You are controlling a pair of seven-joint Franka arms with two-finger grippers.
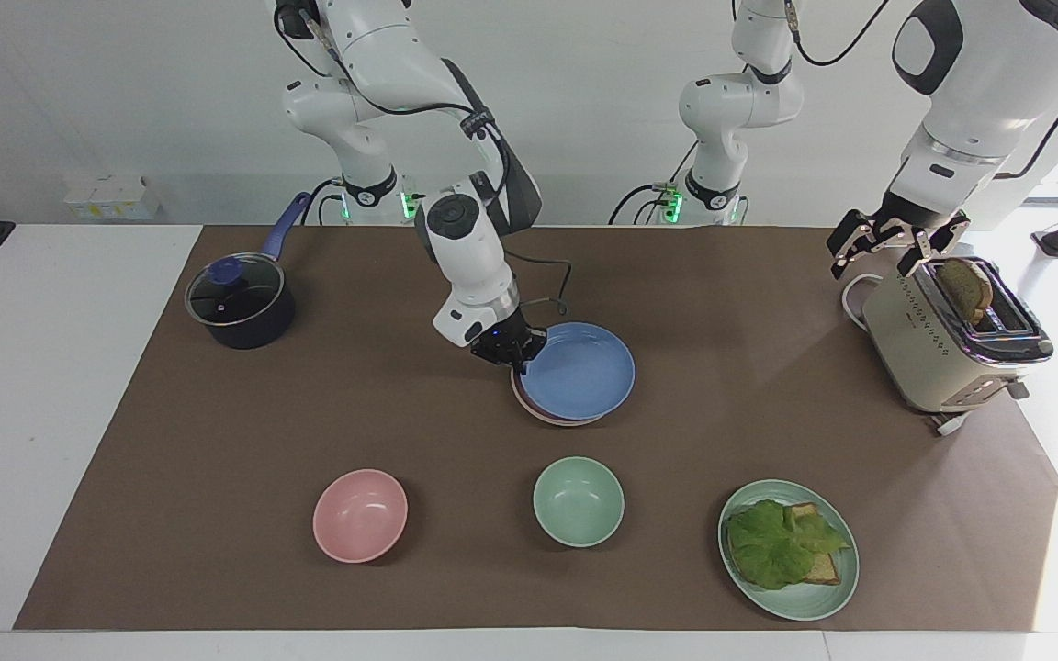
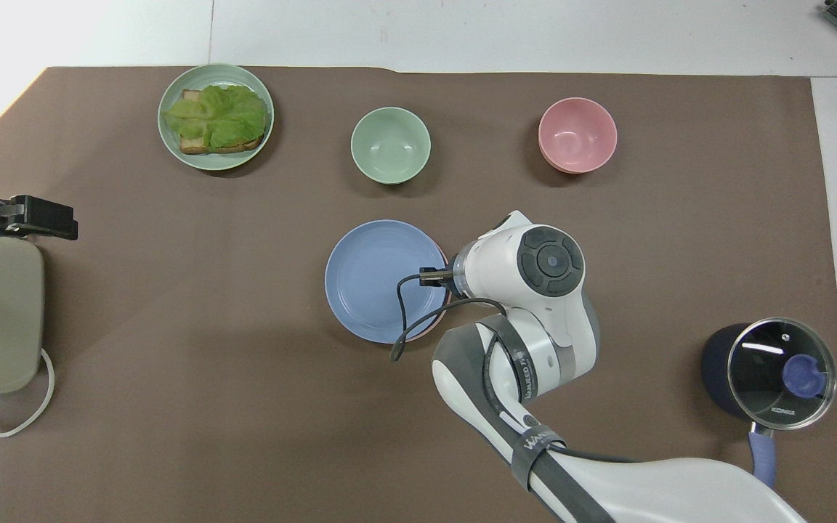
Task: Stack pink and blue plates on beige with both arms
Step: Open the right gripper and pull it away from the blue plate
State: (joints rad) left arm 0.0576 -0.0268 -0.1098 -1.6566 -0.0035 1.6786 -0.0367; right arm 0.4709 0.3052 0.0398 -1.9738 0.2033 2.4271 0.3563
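Note:
My right gripper [image 1: 514, 354] is shut on the rim of the blue plate [image 1: 580, 372], at the edge toward the right arm's end of the table. The blue plate [image 2: 382, 280] lies almost squarely over the pink plate [image 1: 538, 414]. Only a thin crescent of the pink plate [image 2: 430, 328] peeks out beneath it. Whether the two touch I cannot tell. The beige plate is hidden. My left gripper [image 1: 894, 246] waits open in the air over the toaster's end of the table, holding nothing, and also shows in the overhead view [image 2: 46, 219].
A cream toaster [image 1: 950, 341] with a bread slice stands at the left arm's end. A lidded dark pot [image 1: 240, 303] sits at the right arm's end. Farther from the robots are a pink bowl [image 1: 360, 514], a green bowl [image 1: 578, 501] and a green plate with lettuce [image 1: 788, 548].

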